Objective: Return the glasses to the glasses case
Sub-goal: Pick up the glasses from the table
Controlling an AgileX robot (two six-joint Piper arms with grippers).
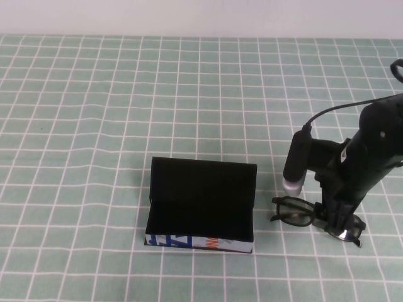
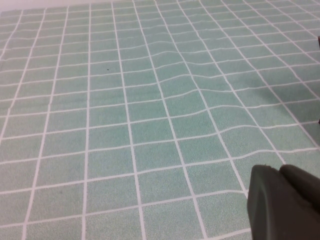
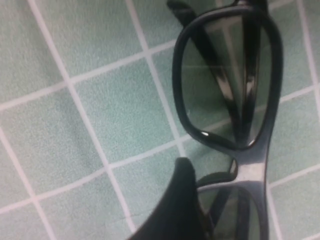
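The black glasses lie folded on the green checked cloth, just right of the glasses case. The case stands open with its black lid up and its printed white front toward me; nothing shows inside it. My right gripper is down over the right half of the glasses, open and straddling the frame. In the right wrist view, one of its fingers shows beside a lens of the glasses; the other is out of frame. My left gripper is shut and holds nothing, well above bare cloth, outside the high view.
The green cloth with its white grid covers the whole table. A white wall runs along the far edge. The right arm's cable loops above its wrist camera.
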